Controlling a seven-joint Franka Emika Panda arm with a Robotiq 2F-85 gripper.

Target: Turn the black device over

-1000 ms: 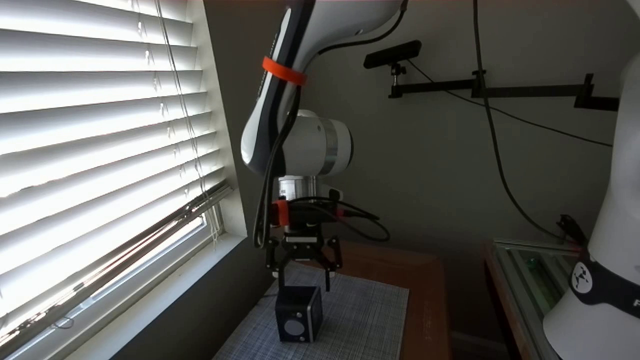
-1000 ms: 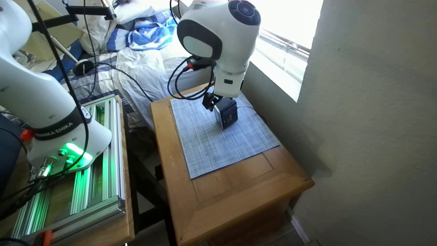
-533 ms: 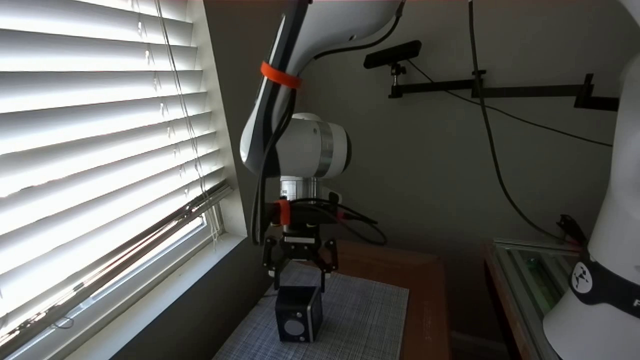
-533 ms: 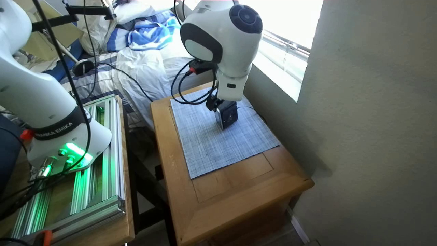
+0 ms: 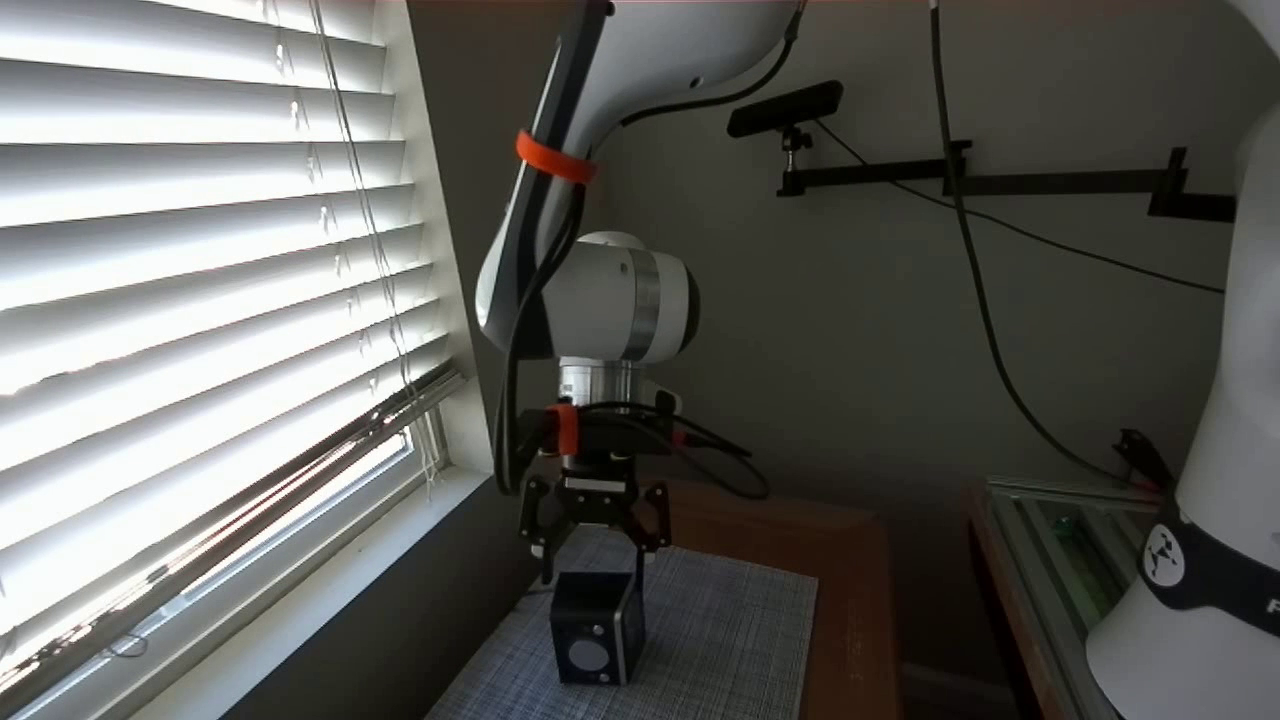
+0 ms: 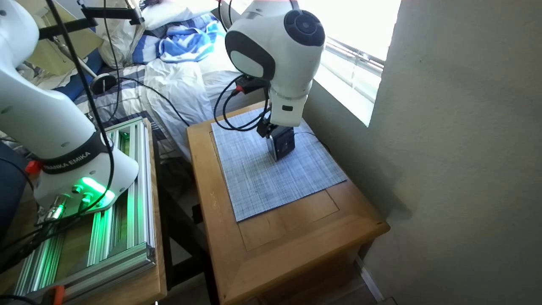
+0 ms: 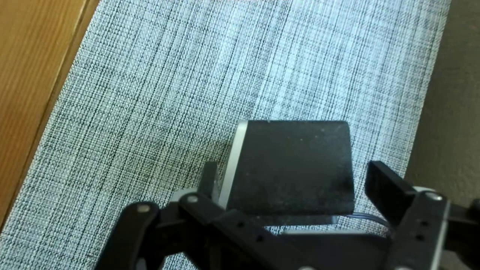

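The black device (image 5: 590,632) stands upright on a grey woven mat in both exterior views. In an exterior view, one face shows a round grey patch. It also shows from its dark back side (image 6: 284,143). In the wrist view its plain black top (image 7: 294,161) has a silvery strip along the left edge. My gripper (image 5: 594,580) points down over the device, fingers open at its top. In the wrist view the gripper (image 7: 292,167) has one finger close beside the silvery edge and the other apart on the right, with a gap. The arm partly hides the gripper in an exterior view.
The grey mat (image 6: 275,190) lies on a wooden table (image 6: 296,258). A thin cable (image 6: 316,136) runs from the device toward the wall. A window with blinds (image 5: 200,250) and its sill are close by. A black camera on a mount arm (image 5: 785,108) hangs at the wall.
My gripper has barely moved in an exterior view, its fingers now on either side of the device's top. The device has not moved.
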